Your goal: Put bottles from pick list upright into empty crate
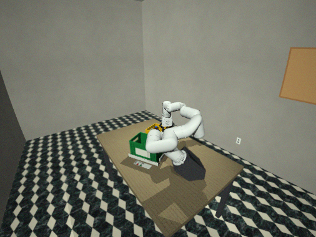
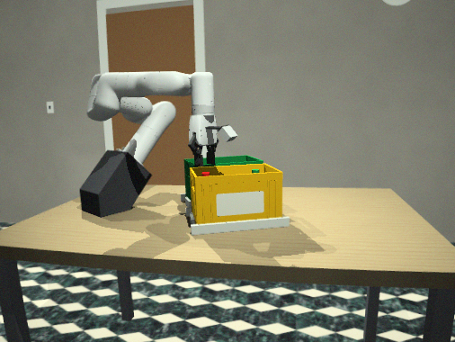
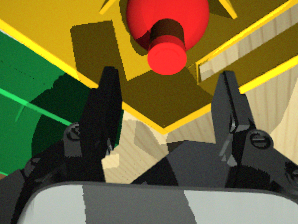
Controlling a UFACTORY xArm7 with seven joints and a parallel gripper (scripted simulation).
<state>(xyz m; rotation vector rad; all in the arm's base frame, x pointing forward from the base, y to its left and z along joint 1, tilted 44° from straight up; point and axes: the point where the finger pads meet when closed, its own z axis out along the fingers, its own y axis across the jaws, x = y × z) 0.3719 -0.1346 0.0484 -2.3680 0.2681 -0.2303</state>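
The yellow crate holds bottles. A red bottle with a red cap stands near its corner. A green cap also shows; the bottle below it is mostly hidden. The green crate stands beside the yellow one; its floor is hidden. The pick list lies beside the green crate, its small marks too blurred to read. My gripper is open and empty, pointing down just above the yellow crate's corner, with the red cap beyond the fingertips in the wrist view.
White strips run along the crates' bases on the wooden table. The arm's dark base stands beside the crates. The crate walls rise close around the bottles.
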